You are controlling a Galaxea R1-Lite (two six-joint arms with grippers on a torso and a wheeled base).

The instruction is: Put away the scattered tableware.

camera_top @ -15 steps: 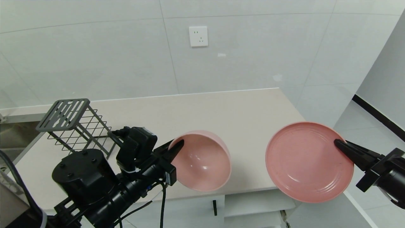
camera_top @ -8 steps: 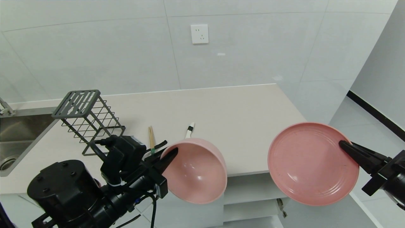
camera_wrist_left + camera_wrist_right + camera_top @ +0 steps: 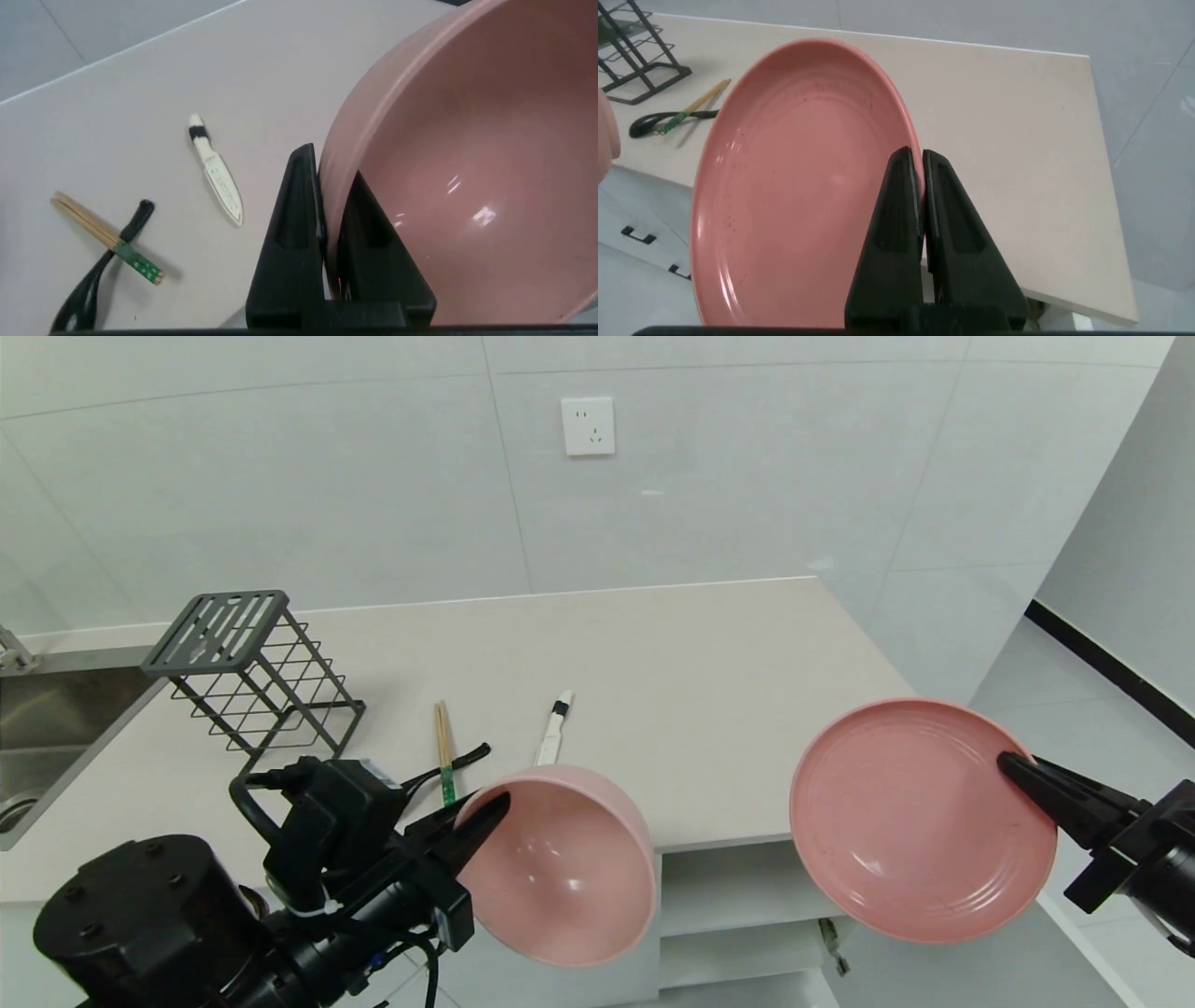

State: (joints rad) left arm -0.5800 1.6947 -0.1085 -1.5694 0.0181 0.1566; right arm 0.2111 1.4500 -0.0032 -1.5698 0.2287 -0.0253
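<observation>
The pink bowl (image 3: 560,868) is round, deep and plain, with a shiny spot inside. It is up in the air, tipped on its side, so its open mouth faces the head camera. It hangs just in front of the counter's (image 3: 700,691) front edge.

The left gripper (image 3: 327,163) pinches the bowl's rim. One black finger (image 3: 299,215) is on the outside of the wall and the other is inside. The rim sits tight between them.

The pink plate (image 3: 915,812) is wide and shallow, with rings going around inside it and a few small dark specks. It is also up in the air and tipped, showing its top face. It hangs off the counter's right front corner, over the floor.

The right gripper (image 3: 917,159) pinches the plate's edge on the robot's right side. Its two fingers are squeezed on the rim, one on each face of the plate.

On the counter behind the bowl lie three small things. The wooden chopsticks (image 3: 442,733) lie side by side. A black spoon (image 3: 457,761) lies across their near end. A white utensil (image 3: 553,728) with a black band lies just to the right of them, apart from both.

A dark wire rack (image 3: 252,681) stands on the counter farther left. A sink (image 3: 47,728) is at the far left edge. White shelves (image 3: 738,896) sit under the counter. A wall socket (image 3: 588,427) is on the tiled wall behind.
</observation>
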